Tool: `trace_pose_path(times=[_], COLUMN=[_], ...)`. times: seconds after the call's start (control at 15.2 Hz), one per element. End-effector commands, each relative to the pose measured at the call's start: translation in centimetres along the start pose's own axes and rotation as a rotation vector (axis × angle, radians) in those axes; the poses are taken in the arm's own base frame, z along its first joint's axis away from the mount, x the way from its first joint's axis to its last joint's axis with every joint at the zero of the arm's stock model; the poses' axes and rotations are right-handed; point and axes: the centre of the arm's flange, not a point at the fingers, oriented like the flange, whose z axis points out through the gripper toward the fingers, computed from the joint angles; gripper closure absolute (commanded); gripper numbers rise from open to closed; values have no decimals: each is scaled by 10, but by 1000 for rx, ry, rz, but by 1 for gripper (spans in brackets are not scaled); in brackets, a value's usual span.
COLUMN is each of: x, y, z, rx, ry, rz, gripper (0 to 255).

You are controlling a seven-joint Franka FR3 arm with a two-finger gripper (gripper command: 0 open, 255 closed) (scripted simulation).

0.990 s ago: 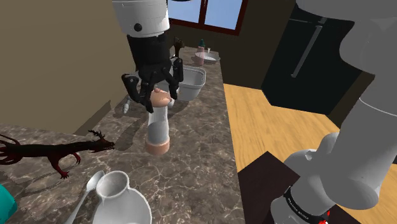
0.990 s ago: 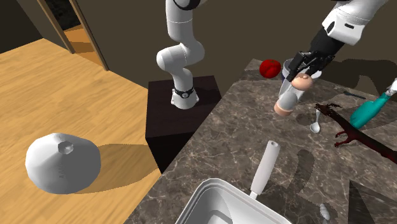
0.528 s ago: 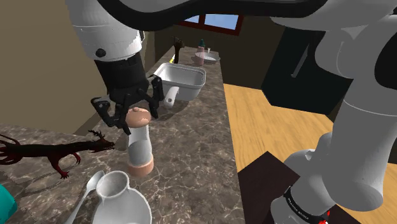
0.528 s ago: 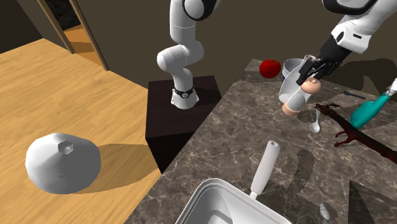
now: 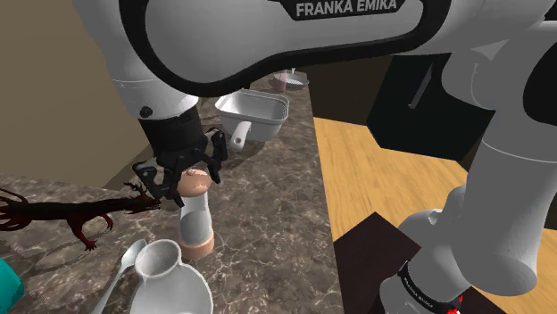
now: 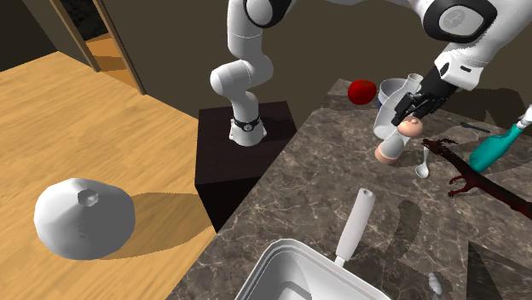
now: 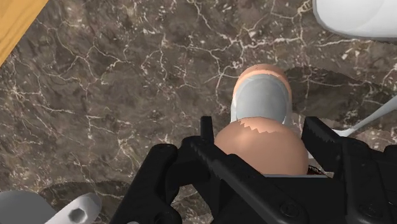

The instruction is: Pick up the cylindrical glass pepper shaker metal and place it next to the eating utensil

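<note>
The pepper shaker is a clear cylinder with a rounded tan top and a tan base. My gripper is shut on its top, and it hangs slightly tilted, its base close over the marble counter. I cannot tell whether the base touches. A white spoon lies a short way to the shoulder view's left of it. In the second exterior view the gripper holds the shaker just beside the spoon. In the wrist view the fingers clasp the shaker's top, and the spoon's handle lies close by.
A white jug stands right beside the shaker and spoon, and a dark red dragon figure lies further left. A metal pot sits far along the counter. A red ball and a teal object lie near the counter's edges.
My gripper has carried the shaker toward the shoulder view's lower left and downward, closer to the spoon and the white jug. The arm now covers more of that view.
</note>
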Motion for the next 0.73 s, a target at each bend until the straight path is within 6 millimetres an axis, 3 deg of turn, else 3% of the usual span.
trace_pose_path(times=[0.0, 0.13, 0.66], x=[0, 0, 0], y=[-2, -4, -4], z=[11, 22, 22], rx=[0, 0, 0], ry=[0, 0, 0], rz=[0, 0, 0], gripper=[255, 255, 255])
